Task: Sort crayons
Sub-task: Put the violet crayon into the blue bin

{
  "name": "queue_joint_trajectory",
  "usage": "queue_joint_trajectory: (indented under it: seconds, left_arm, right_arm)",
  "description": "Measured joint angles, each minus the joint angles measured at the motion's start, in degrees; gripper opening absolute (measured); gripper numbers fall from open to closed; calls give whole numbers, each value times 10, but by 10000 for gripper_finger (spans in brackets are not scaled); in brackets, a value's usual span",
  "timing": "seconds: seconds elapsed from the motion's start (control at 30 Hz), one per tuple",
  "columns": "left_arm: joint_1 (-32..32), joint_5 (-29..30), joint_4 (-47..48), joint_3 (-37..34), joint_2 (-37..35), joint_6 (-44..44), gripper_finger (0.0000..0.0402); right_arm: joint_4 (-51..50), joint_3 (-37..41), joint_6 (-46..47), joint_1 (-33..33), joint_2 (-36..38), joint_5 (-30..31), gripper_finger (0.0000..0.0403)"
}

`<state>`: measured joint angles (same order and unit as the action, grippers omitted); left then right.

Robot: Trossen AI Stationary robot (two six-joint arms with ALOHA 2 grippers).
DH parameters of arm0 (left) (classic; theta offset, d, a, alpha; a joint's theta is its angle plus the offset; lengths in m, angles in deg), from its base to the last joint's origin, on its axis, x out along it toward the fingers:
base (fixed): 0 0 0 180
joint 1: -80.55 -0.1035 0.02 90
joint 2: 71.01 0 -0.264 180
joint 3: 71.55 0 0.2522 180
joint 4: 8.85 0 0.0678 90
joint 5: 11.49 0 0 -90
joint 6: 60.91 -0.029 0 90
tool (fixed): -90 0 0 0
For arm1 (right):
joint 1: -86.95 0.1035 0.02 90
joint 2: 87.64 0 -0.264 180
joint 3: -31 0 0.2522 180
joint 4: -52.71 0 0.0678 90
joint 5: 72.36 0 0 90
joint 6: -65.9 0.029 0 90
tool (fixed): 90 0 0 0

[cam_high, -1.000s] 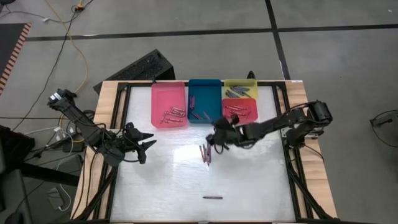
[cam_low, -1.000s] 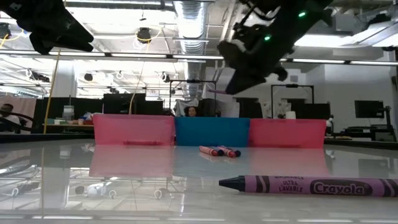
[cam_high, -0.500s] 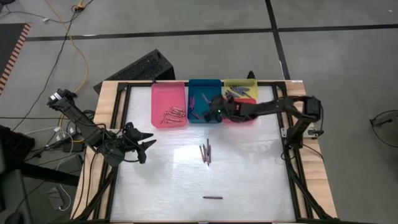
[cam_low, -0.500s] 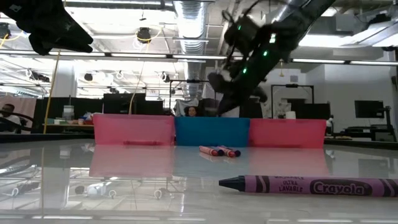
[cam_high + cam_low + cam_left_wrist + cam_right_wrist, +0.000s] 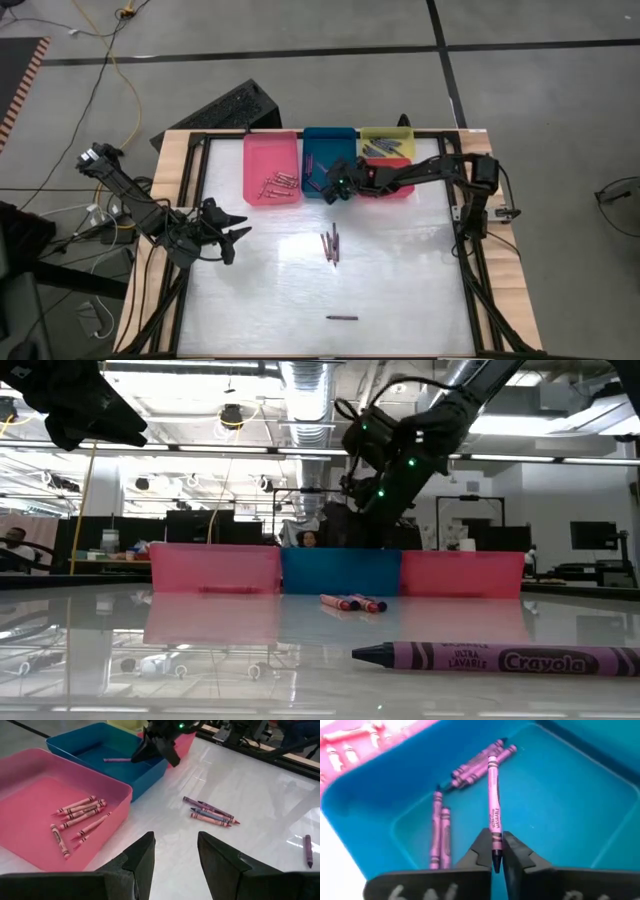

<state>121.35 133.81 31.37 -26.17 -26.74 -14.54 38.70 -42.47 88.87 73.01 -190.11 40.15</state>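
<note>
The purple crayon [image 5: 493, 805] I'm carrying sits between the tips of my right hand [image 5: 494, 851], held only by its dark point end, the rest of it sticking out over the floor of the teal tray [image 5: 580, 815]. In the high view that hand [image 5: 335, 183] is over the teal tray [image 5: 329, 135] at centre top of the frame. The fingers [image 5: 481, 847] are nearly together with the stick pinched between them, so it is still clamped on the crayon, though I judge the grip is about to let go. To do this well I'd release low and level, so the crayon drops flat beside the other purple crayons [image 5: 440, 827] already lying there instead of bouncing off the tray wall. Then lift straight up before swinging away, so a finger doesn't flick it out. A small cluster of crayons [image 5: 330, 246] waits mid-frame on the worktop [image 5: 400, 290], and one lone purple crayon [image 5: 341, 318] lies lower down. My left hand [image 5: 173, 851] hangs with its fingers apart and nothing in them, left of centre in the high view.
</note>
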Motion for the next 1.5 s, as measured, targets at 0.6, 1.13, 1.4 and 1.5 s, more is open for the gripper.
queue_joint_trajectory:
  seconds: [0.6, 1.13, 1.4, 1.5]
  left_arm:
    - [0, -20, 3, 0, 0, 7, 139]
    - [1, -8, -1, 0, 0, 15, 139]
    - [1, -8, -1, 0, 0, 15, 139]
    - [1, -8, 0, 0, 0, 15, 139]
  right_arm:
    - [-312, -176, 6, 132, 30, -28, 129]
    - [-377, -175, 312, 285, -76, 106, 123]
    - [-370, -177, 347, 255, -137, 55, 123]
    - [-366, -177, 349, 249, -144, 46, 122]
